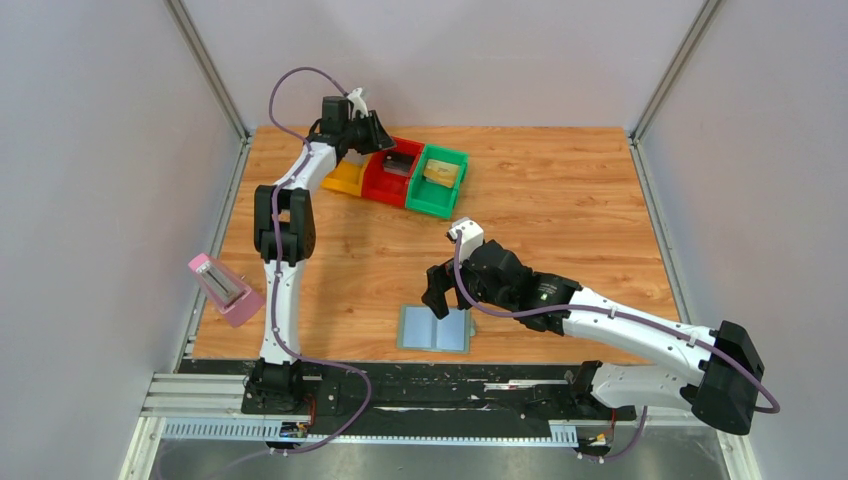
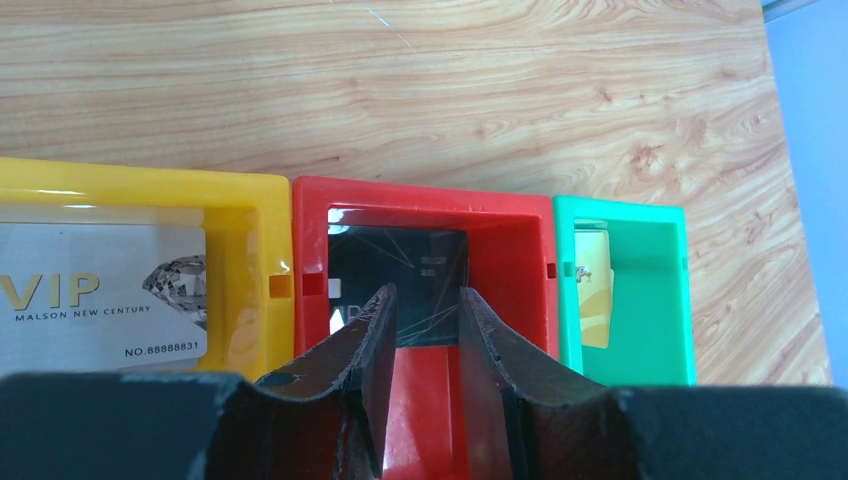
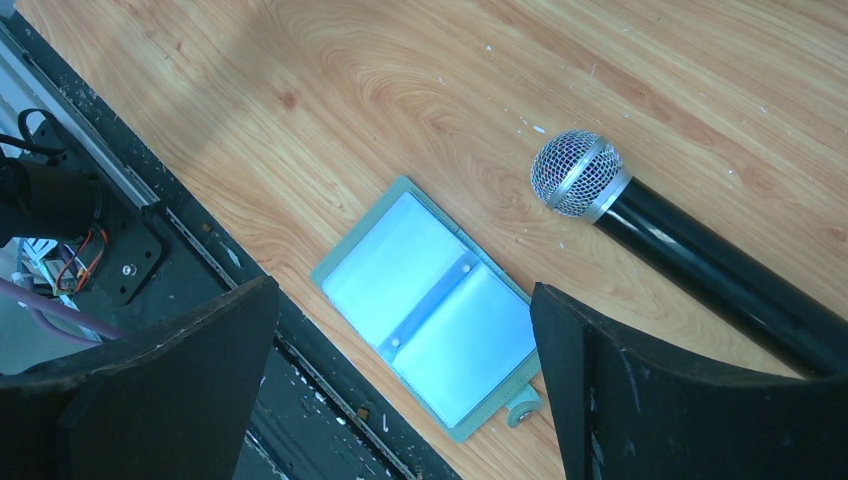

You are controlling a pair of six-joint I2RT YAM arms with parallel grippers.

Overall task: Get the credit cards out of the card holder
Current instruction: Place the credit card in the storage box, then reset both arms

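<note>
The card holder (image 1: 435, 328) lies open and flat near the table's front edge, two pale blue panels with a centre crease (image 3: 430, 300); no card shows in its sleeves. My right gripper (image 3: 405, 290) hovers over it, jaws wide open and empty (image 1: 440, 295). My left gripper (image 2: 425, 330) is over the red bin (image 2: 520, 300), fingers a little apart, holding nothing (image 1: 385, 145). A dark card (image 2: 400, 265) lies in the red bin. A silver VIP card (image 2: 100, 300) lies in the yellow bin (image 2: 245, 260). A gold-yellow card (image 2: 593, 290) lies in the green bin (image 1: 440, 195).
A black microphone (image 3: 700, 260) with a silver mesh head lies on the wood right beside the holder. A pink object (image 1: 225, 290) sits at the table's left edge. The black rail (image 3: 250, 400) runs just past the holder's near side.
</note>
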